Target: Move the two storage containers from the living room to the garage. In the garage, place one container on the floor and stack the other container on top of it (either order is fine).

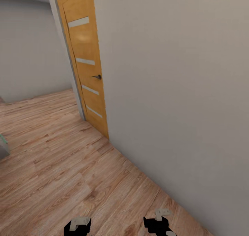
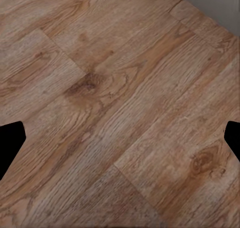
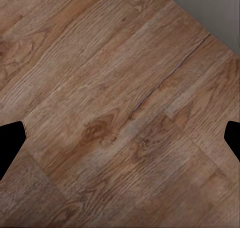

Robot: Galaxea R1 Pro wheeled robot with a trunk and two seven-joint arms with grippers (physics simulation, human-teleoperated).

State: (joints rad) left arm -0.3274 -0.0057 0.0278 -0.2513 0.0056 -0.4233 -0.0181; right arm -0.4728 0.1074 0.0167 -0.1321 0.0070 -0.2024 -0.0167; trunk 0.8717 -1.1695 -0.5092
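Wood-plank floor point(image 1: 62, 167) lies under both my grippers, left gripper point(image 2: 120, 138) and right gripper point(image 3: 120, 138) each with fingers wide apart and holding nothing, near the grey wall point(image 1: 180, 91) with an orange door point(image 1: 86, 63).

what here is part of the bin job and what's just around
Job:
left gripper, open, empty
right gripper, open, empty

Just around:
wood floor
orange door
wall
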